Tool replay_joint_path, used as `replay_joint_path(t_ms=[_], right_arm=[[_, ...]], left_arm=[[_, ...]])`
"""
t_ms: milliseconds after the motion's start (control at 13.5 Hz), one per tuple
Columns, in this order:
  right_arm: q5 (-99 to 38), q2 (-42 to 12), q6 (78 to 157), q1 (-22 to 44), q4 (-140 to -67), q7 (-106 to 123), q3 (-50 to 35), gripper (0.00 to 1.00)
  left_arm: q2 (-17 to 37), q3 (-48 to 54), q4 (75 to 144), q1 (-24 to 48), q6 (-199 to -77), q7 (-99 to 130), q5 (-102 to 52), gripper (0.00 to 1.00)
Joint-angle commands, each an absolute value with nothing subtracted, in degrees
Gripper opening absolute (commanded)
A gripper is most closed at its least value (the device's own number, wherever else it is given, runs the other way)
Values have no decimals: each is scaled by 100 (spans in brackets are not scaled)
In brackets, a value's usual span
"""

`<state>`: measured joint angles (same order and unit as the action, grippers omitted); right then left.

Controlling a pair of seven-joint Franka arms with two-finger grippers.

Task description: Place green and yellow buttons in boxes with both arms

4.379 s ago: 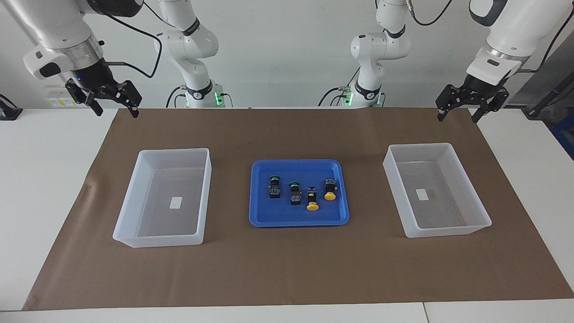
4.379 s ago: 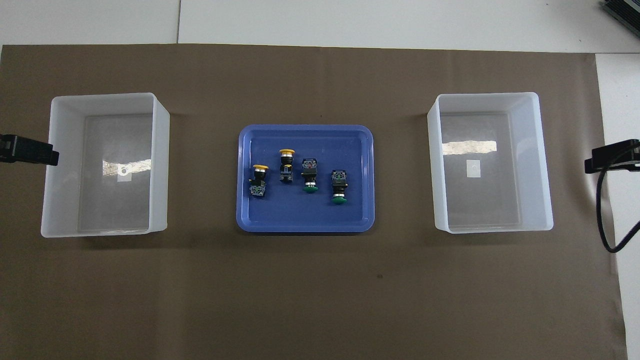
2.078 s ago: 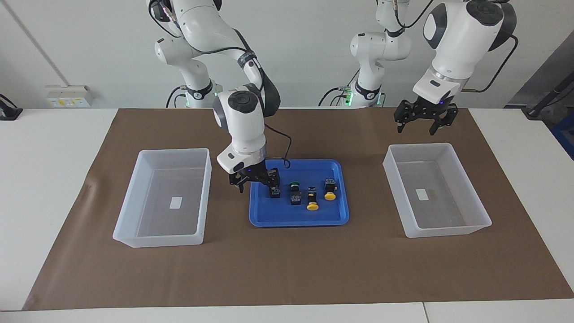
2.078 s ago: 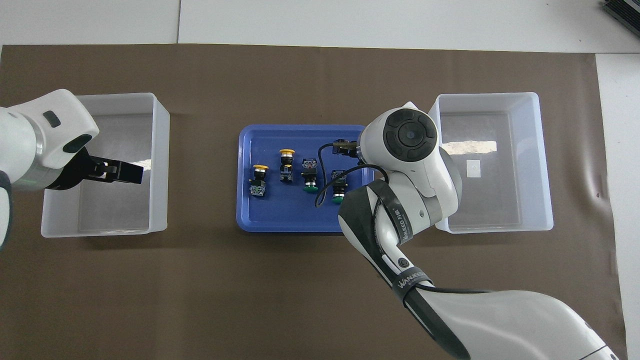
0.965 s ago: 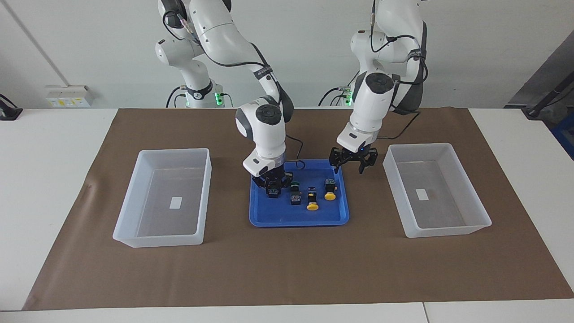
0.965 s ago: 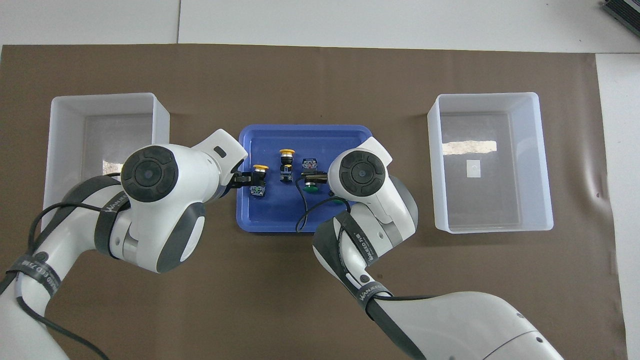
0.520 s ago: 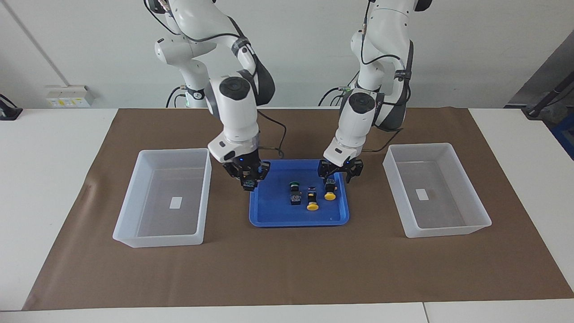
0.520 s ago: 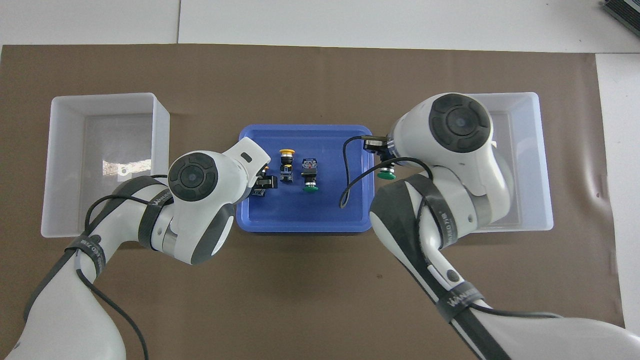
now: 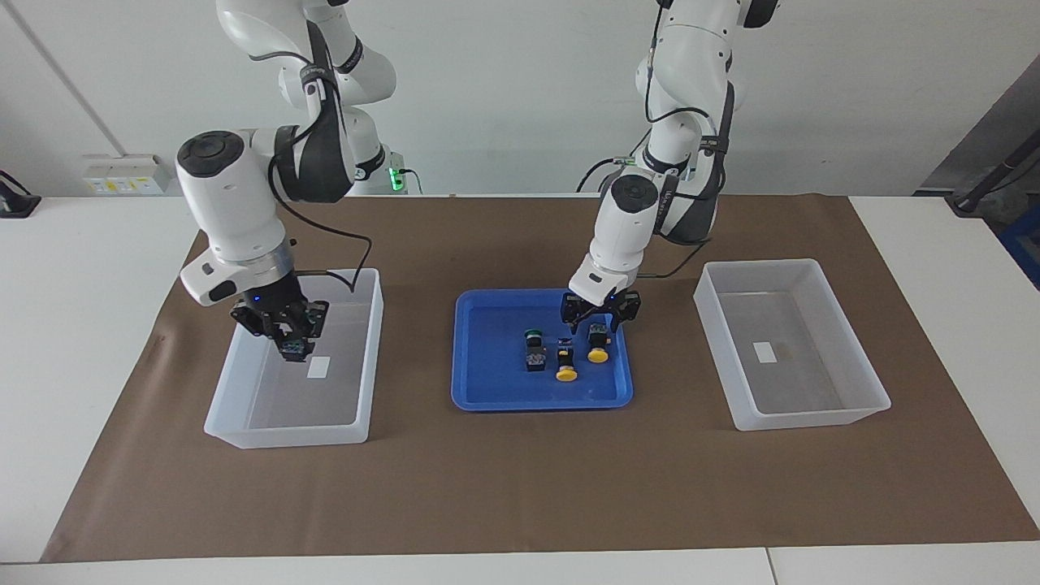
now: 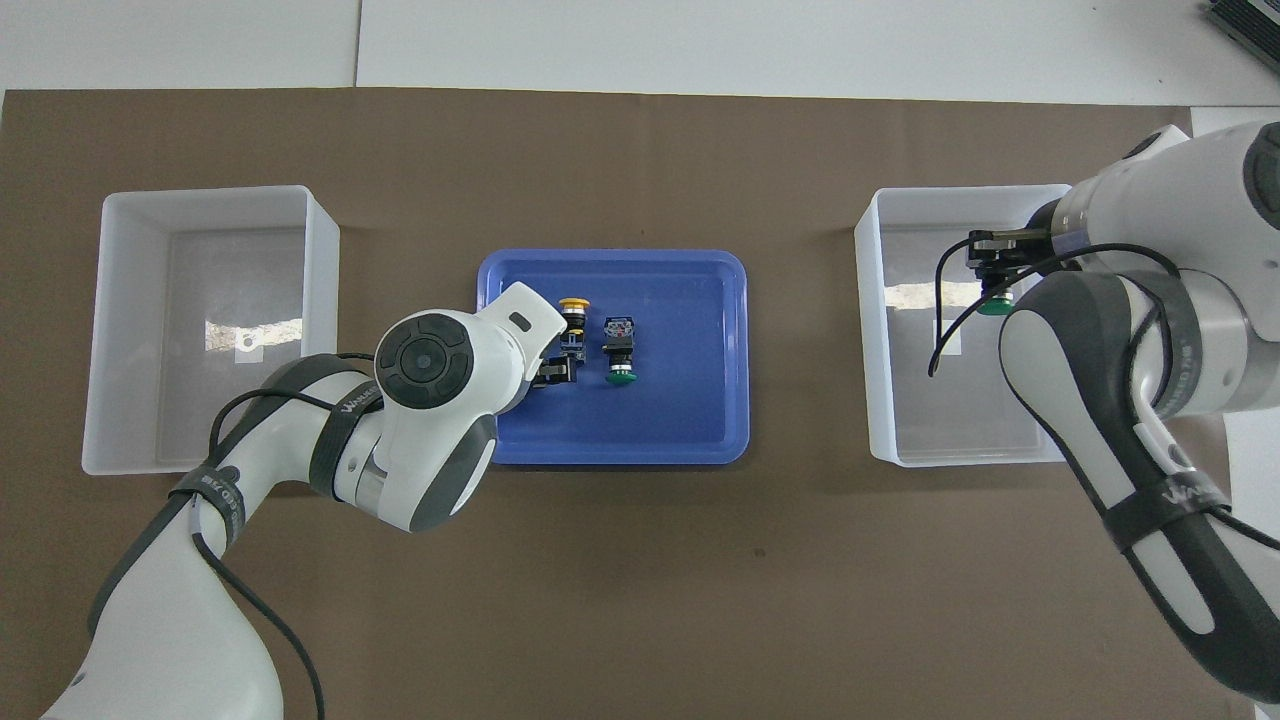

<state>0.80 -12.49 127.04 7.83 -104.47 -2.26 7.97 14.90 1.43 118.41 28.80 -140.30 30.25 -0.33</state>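
My right gripper (image 9: pixel 291 340) (image 10: pixel 992 280) is shut on a green button (image 9: pixel 294 349) (image 10: pixel 990 306) and hangs over the box (image 9: pixel 372 325) (image 10: pixel 868 330) at the right arm's end, near its white label. My left gripper (image 9: pixel 600 321) (image 10: pixel 555 372) is low in the blue tray (image 9: pixel 487 382) (image 10: pixel 680 400). It is open, with its fingers on either side of a yellow button (image 9: pixel 598 354) that the wrist hides from above. A second yellow button (image 9: pixel 566 373) (image 10: pixel 573 304) and a green button (image 9: pixel 533 335) (image 10: pixel 620 375) lie in the tray. The other box (image 9: pixel 796 382) (image 10: pixel 200 400) holds nothing.
Both boxes and the tray stand on a brown mat, the tray between the boxes. Both arms reach down from the robots' end, and the left arm's wrist covers the tray's corner in the overhead view.
The right gripper has carried the green button from the tray's edge to over its box. The left gripper has sunk onto the yellow button and its fingers have drawn closer.
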Motion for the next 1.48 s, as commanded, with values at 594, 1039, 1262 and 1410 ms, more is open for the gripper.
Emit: replay_joint_path(t_ms=[594,1039,1262,1410], right_arm=[[62,-1766,14537,536,-11514,44,703,13],[53,-1557,14328,659,-11348,-333,677,100],[44,-1328,13398,668,-10821,-369,502,100],[53,-1353,13001,677,-10399,-806,239,100]], left_arm=[[1661,44,11795,3067,-14124,3242,-53,15],[916,9,11733,2936,-13432,3278,-53,0],[485,9,11664,2533,-12956,3226,-53,0],[483,9,11331,2129,-12640,3016,-44,0]])
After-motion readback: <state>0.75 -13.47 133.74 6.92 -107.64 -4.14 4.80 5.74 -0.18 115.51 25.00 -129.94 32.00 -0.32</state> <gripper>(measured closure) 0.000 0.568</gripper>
